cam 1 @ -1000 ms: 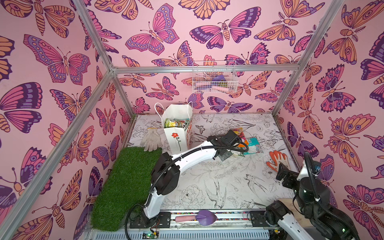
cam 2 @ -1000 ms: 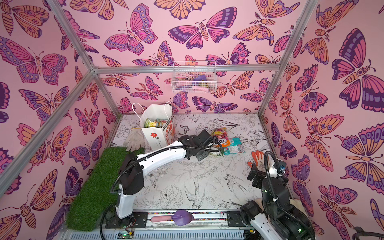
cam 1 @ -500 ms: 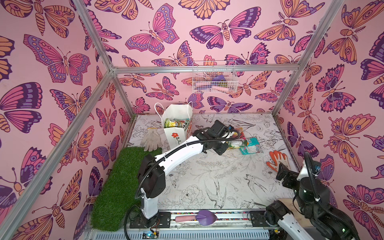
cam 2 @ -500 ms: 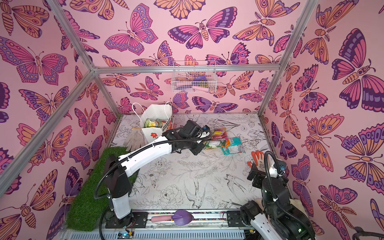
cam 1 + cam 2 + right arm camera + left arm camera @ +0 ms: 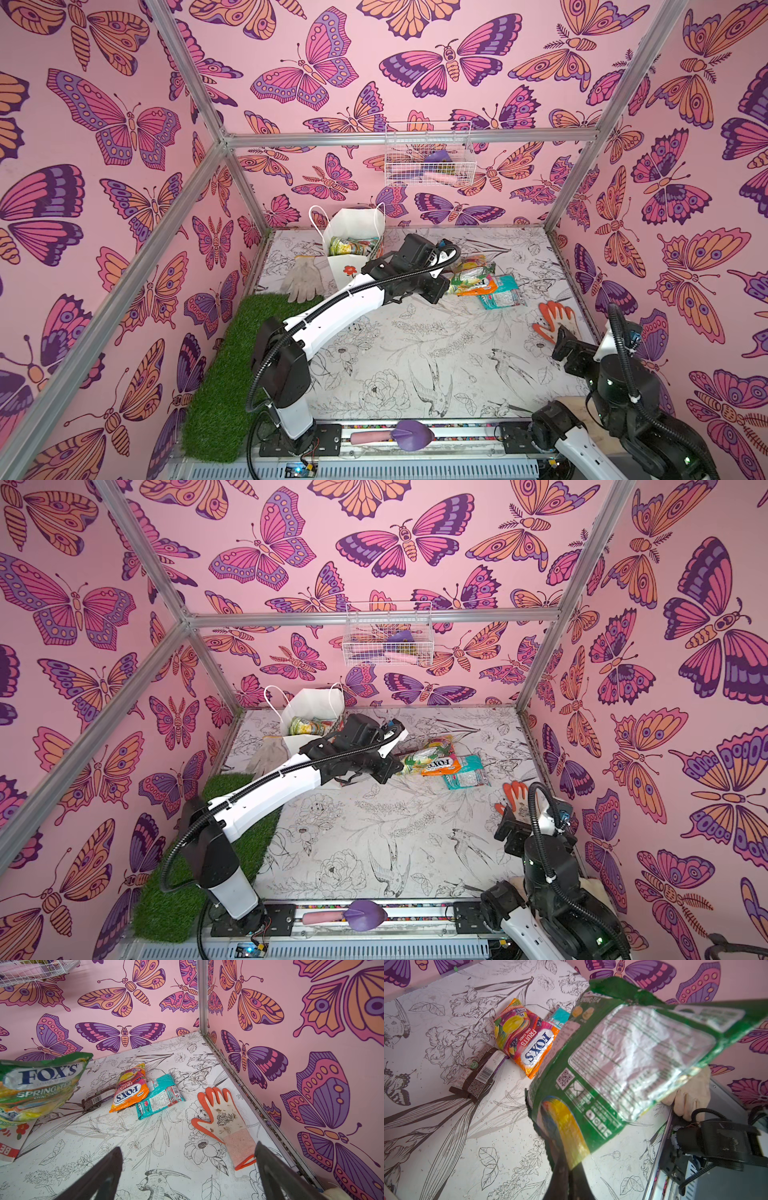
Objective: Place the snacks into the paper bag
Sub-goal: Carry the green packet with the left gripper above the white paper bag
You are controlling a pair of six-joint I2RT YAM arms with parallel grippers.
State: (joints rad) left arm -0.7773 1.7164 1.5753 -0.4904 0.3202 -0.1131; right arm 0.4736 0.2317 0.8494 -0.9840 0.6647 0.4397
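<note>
Green FOX'S packet (image 5: 623, 1059) is up off the surface (image 5: 446, 1147), pinched at one edge by the left hand (image 5: 566, 1167), between the loose snacks and the paper bag (image 5: 359, 222). Step looks like carry-to-bag. The bag stands upright with its mouth open and a yellow-green packet (image 5: 353, 246) inside. Next move: swing over the mouth, clear the rim and cord handles, then release. Orange FOX'S bag (image 5: 128, 1091), teal packet (image 5: 160, 1097) and dark brown bar (image 5: 479, 1072) lie on the surface. Right hand (image 5: 188, 1151) is spread wide and empty, near the orange glove (image 5: 222, 1113).

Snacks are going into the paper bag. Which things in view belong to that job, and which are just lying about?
Job: paper bag, green packet, orange packet, teal packet, brown bar.
Lying about: white glove, orange glove, wire basket, grass mat, purple trowel.
</note>
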